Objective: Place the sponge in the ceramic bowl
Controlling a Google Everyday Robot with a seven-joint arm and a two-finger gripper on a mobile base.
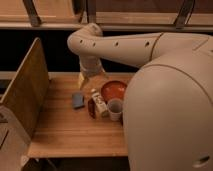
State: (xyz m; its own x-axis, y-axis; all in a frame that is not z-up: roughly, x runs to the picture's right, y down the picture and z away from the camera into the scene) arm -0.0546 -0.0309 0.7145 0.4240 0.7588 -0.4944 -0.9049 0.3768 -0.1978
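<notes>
A cream-coloured robot arm (120,46) reaches leftward across a wooden desk (70,131), bends at its elbow and drops toward the back edge of the desk. There its end effector (89,79) hangs well above the wood with its fingers spread, pinching nothing. The robot's rounded body (170,115) fills the right foreground and hides that side of the desk.

The sponge (78,99), a small flat blue-grey block, lies on the desk in front of the end effector and slightly to its left, apart from it. The ceramic bowl (114,90), shallow, glossy and red-orange, sits to the right of the sponge, near the end effector and partly cut off by the robot's body.

Between sponge and bowl a white bottle (99,103) with a label lies on its side. A small dark red-brown object (91,108), of a kind that cannot be told, sits just beside it on the left. A whitish cup (115,108) stands upright just in front of the bowl, near the bottle's lower end. A slanted wooden panel (25,86) borders the desk on the left.
</notes>
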